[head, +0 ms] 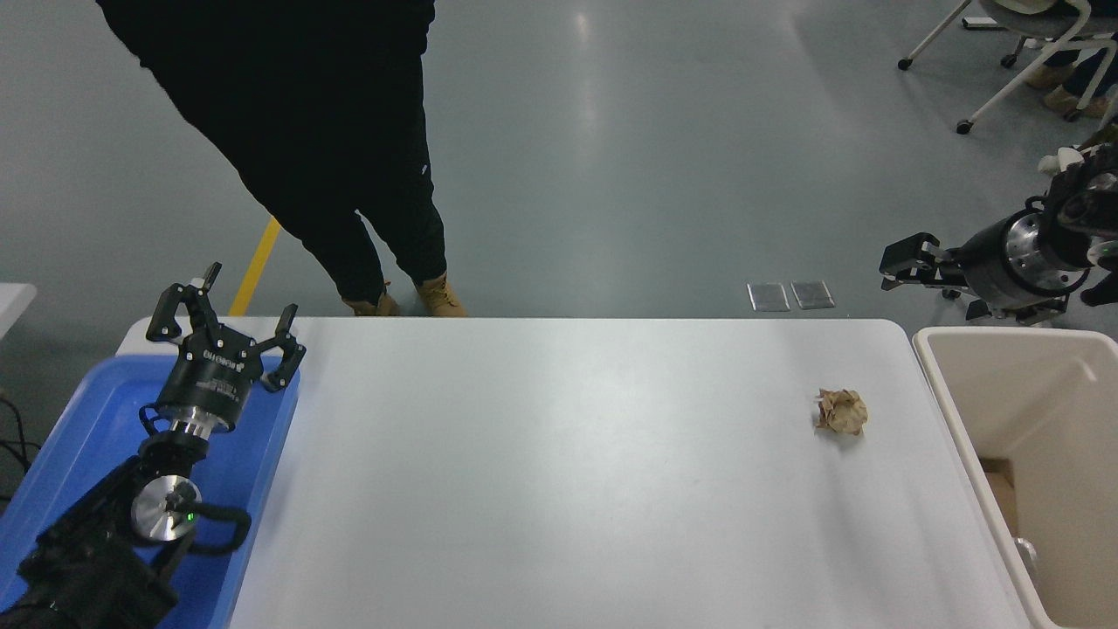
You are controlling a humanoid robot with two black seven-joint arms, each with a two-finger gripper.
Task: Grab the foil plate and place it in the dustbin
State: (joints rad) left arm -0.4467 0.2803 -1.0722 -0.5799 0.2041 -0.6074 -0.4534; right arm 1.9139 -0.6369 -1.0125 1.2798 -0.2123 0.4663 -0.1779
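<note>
No foil plate shows on the table. The cream dustbin stands off the table's right end, with a brown cardboard piece and a small shiny bit low inside; I cannot tell what the shiny bit is. My right gripper comes in from the right edge, raised beyond the bin's far left corner, pointing left, open and empty. My left gripper is parked open at the lower left, over the blue tray's far end.
A crumpled brown paper ball lies on the white table near its right end. A blue tray sits at the left edge. A person in black stands at the far side. Chairs stand at top right.
</note>
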